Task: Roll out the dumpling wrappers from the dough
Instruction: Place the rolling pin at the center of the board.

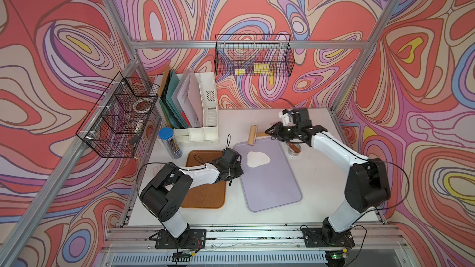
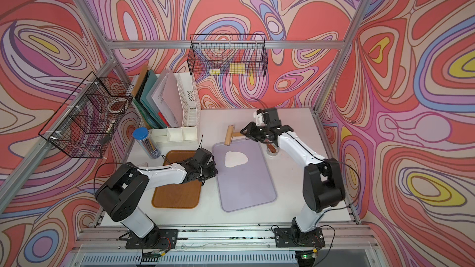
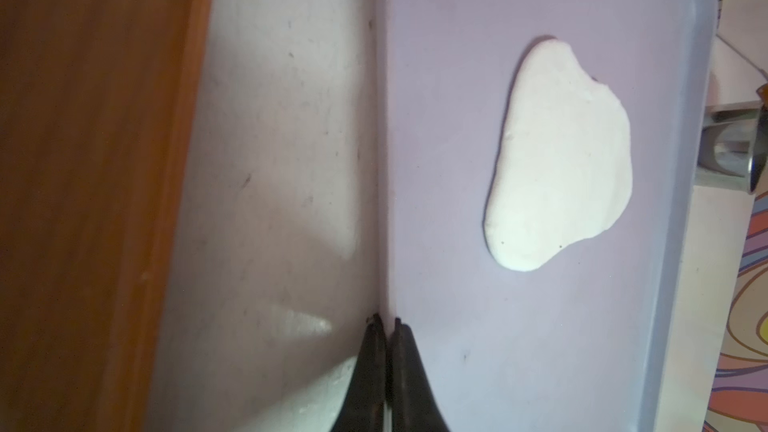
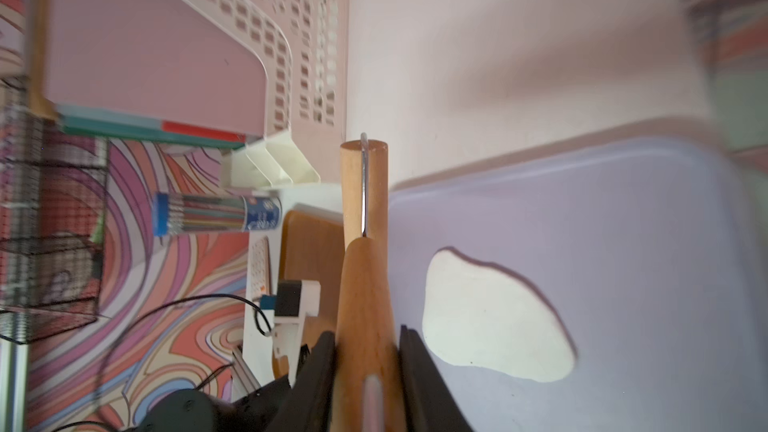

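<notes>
Nearest me lie two trays side by side: the brown tray (image 1: 205, 196), bare where my arm does not cover it, and the lilac tray (image 1: 272, 188), which carries only the dough (image 1: 258, 159). My left gripper (image 3: 386, 322) is pinched tight on the lilac tray's rim, which I judge pins it to the bench (image 1: 295, 214). The dough is a thin, flat, lobed sheet on the tray's far half, wider than it is round, and no wrapper is cut yet. So I judge the rolling over, with the roller being carried away. Just beyond the tray's right rim stands a steel cup (image 1: 293, 151) with something brown in it that I cannot make out. At the tray's far end my right gripper (image 4: 365, 334) is clamped on the handle of the wooden roller (image 1: 252, 136), whose barrel sits over the far rim, short of the dough; whether it touches the rim I cannot tell. Next I must carry the roller off to the right, clear of the tray, and put it down. Farther left, a tube (image 1: 169, 142) holds coloured pens and a rack (image 1: 208, 104) holds folders; on the wall, a wire basket (image 1: 253, 57) holds yellow pieces.
</notes>
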You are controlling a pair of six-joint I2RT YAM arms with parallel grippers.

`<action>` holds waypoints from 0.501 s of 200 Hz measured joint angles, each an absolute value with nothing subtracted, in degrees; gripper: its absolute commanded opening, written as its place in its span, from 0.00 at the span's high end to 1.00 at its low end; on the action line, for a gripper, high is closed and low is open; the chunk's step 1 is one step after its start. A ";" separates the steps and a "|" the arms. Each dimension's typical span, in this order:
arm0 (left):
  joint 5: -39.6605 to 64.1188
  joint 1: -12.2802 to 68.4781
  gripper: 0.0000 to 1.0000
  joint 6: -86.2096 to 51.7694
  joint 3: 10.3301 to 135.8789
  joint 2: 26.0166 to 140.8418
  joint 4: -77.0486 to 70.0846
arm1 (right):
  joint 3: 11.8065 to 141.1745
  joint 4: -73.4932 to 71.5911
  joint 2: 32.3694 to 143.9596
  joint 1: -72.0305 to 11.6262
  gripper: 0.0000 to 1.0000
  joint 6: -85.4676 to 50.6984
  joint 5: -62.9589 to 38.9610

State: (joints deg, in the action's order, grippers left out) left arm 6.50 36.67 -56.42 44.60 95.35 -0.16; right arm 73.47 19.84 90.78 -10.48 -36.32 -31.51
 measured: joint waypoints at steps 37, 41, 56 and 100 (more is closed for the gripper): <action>7.25 36.75 0.65 -55.59 44.64 94.94 0.56 | 64.29 17.63 74.76 12.60 1.00 -36.75 -29.12; 7.35 36.77 0.63 -55.35 44.64 94.78 0.69 | 63.22 17.58 73.80 14.52 1.00 -36.97 -29.04; 7.33 36.82 0.55 -54.85 44.66 93.86 1.98 | 58.50 17.08 71.42 20.18 1.00 -38.09 -28.97; 3.81 36.82 0.19 -51.55 45.52 88.16 9.58 | 46.37 14.20 74.46 24.69 1.00 -41.87 -29.47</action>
State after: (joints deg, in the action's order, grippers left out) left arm 3.81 36.82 -51.55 45.52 88.16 9.58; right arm 46.37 14.20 74.46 24.69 -41.87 -29.47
